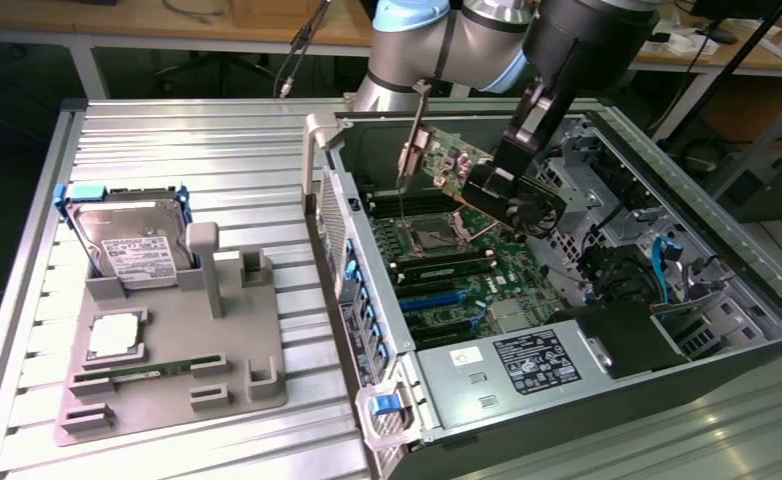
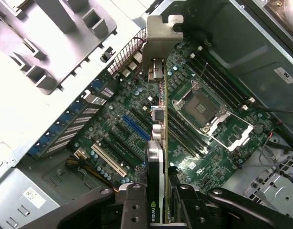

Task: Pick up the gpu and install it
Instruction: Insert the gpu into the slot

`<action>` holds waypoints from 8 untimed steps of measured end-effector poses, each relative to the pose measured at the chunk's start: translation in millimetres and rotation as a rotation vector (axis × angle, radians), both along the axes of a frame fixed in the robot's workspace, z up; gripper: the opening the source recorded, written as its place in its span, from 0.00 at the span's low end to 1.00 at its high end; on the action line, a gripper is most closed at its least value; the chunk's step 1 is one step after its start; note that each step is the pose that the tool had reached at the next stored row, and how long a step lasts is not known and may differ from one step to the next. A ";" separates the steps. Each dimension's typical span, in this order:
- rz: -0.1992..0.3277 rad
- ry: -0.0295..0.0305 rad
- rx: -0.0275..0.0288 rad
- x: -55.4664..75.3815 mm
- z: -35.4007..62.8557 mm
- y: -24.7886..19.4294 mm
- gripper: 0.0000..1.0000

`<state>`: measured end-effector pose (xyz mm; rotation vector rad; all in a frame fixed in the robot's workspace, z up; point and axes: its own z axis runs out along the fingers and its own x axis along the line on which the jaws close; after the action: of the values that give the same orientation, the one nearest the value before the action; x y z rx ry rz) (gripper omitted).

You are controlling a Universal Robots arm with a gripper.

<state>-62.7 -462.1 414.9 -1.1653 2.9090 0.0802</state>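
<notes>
Already I had the pincer [image 2: 158, 200] clenched on the gpu [image 2: 156, 157], which hung edge-down over the open computer case [image 1: 605, 430], still well above the motherboard [image 2: 113, 119], so the pickup looked done, the seating in a slot not yet.

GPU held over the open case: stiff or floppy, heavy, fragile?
Likely stiff: the gpu hangs straight from the gripper, with no visible sag. Probably unevenly weighted, given the dark cooler block and the metal bracket at one end, so it may pivot in a narrow grip. Likely fragile: the green board carries exposed components.
</notes>
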 end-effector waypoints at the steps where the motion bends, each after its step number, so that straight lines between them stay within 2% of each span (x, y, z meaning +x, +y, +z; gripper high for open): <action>1: 0.002 0.0000 0.0000 0.0 0.0 0.0 0.27; 8: 0.025 0.0000 0.0000 0.0 0.0 0.0 0.27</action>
<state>-62.7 -462.1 414.9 -1.2024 2.8946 0.0804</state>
